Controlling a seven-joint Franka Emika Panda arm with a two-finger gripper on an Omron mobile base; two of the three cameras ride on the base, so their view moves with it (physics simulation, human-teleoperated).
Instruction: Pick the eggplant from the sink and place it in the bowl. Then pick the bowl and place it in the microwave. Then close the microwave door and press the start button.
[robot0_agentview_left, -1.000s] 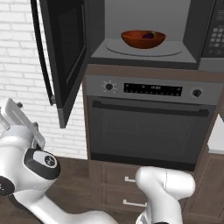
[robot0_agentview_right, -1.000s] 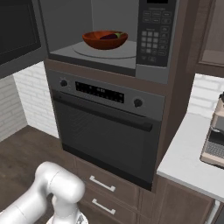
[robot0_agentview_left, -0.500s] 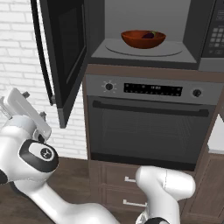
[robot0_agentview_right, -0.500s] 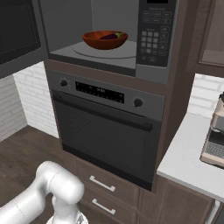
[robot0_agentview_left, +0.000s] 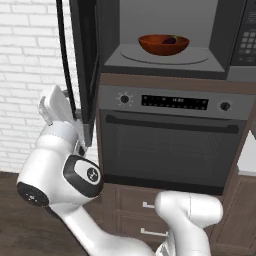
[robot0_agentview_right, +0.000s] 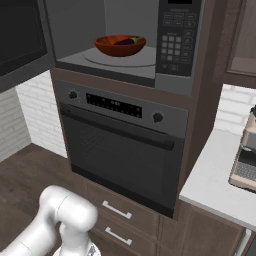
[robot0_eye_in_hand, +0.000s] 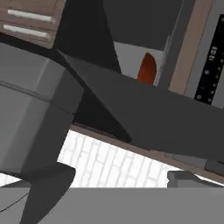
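The arm's hand (robot0_agentview_left: 55, 105) is rising beside the door (robot0_agentview_left: 82, 65), which is standing open; the bowl (robot0_agentview_left: 163, 44) with eggplant (robot0_agentview_left: 171, 40) is sitting mid-turntable in the microwave (robot0_agentview_right: 125, 55); jaws' state unclear; closing looks under way.

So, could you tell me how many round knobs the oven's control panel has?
2: the left knob sits at the left end of the panel, the right knob at the right end. Nothing seems hidden.

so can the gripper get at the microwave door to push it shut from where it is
Probably yes: the gripper sits beside the open microwave door, on its outer side near the lower edge, with nothing visible between them.
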